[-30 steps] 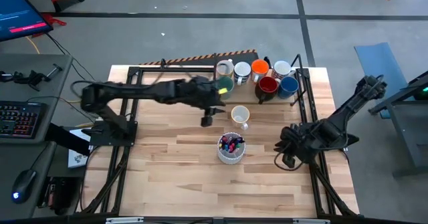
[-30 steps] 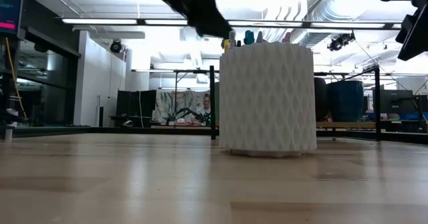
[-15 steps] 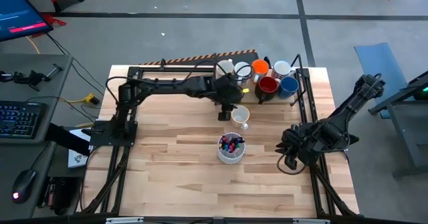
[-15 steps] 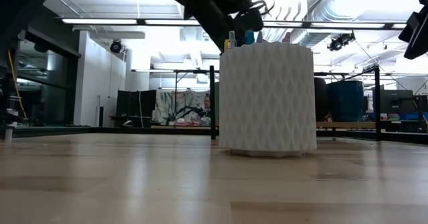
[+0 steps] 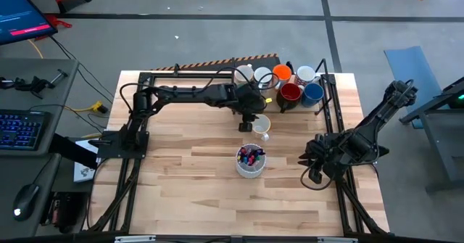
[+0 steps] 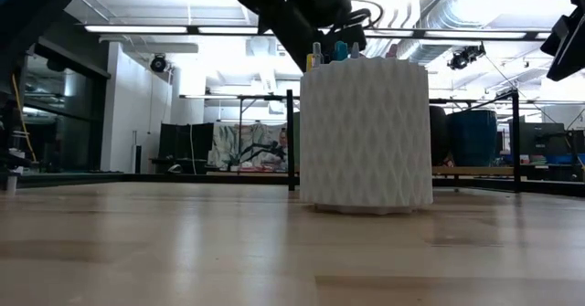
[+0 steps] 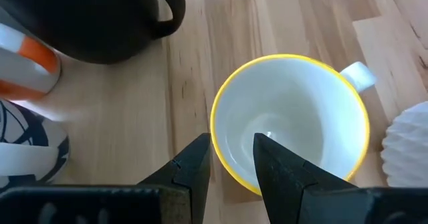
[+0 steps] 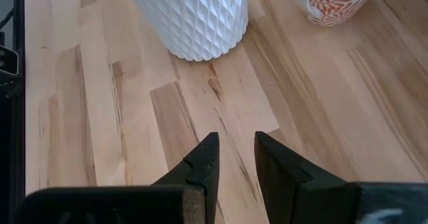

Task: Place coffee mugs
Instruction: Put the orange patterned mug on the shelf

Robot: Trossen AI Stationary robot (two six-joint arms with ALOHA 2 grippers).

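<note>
Left tool: we note it has swung across the surface to hover over the pale yellow mug, fingers slightly apart astride its rim, nothing clamped. Pickup looks imminent. Right tool waits, fingers apart, empty.

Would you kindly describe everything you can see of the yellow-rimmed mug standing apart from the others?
The pale yellow mug stands upright on the wooden table, mouth up and empty. It looks like glazed ceramic, with a white inside, a yellow rim and a small white handle. It stands alone, nearer than the cluster of mugs at the far edge, with the ribbed white pen cup just in front of it. The left gripper hangs over its rim, fingers slightly apart; contact cannot be told.
</note>
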